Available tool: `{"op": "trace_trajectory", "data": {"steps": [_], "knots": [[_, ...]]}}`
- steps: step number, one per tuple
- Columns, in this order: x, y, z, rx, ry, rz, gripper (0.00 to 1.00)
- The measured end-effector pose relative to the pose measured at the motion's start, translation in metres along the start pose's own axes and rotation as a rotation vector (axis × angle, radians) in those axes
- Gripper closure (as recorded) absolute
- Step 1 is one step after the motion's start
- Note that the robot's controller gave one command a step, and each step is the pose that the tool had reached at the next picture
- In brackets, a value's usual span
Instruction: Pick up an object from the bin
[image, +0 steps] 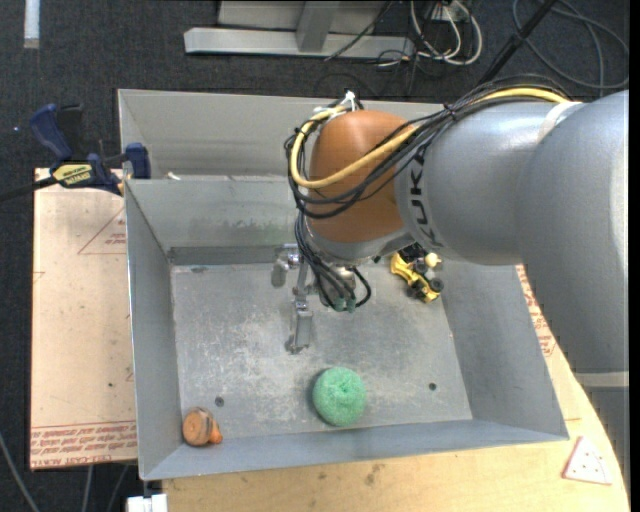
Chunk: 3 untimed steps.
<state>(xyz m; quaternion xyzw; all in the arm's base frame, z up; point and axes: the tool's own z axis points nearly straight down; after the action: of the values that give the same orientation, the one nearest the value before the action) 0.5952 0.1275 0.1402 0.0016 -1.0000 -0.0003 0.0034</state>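
Note:
My gripper (296, 338) hangs under the arm's wrist over the bare floor in the middle of the bin, pointing down, with nothing seen in it. A green, fuzzy, round ball (339, 396) lies near the front wall, a little to the right of and below the gripper and apart from it. A small yellow and black toy-like thing (418, 274) rests to the right of the gripper by the bin's right side, partly under the arm.
A small orange-brown lump (201, 428) sits in the front left corner of the bin. The arm and its cables cover the bin's back right part.

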Motion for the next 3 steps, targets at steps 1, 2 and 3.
{"op": "trace_trajectory", "data": {"steps": [1,2,3], "knots": [[-0.002,0.000,-0.005,-0.001,-0.007,0.003,0.00],[0.034,-0.042,-0.030,-0.001,-0.003,0.039,0.00],[0.041,-0.068,-0.075,0.000,-0.006,0.045,0.00]]}}
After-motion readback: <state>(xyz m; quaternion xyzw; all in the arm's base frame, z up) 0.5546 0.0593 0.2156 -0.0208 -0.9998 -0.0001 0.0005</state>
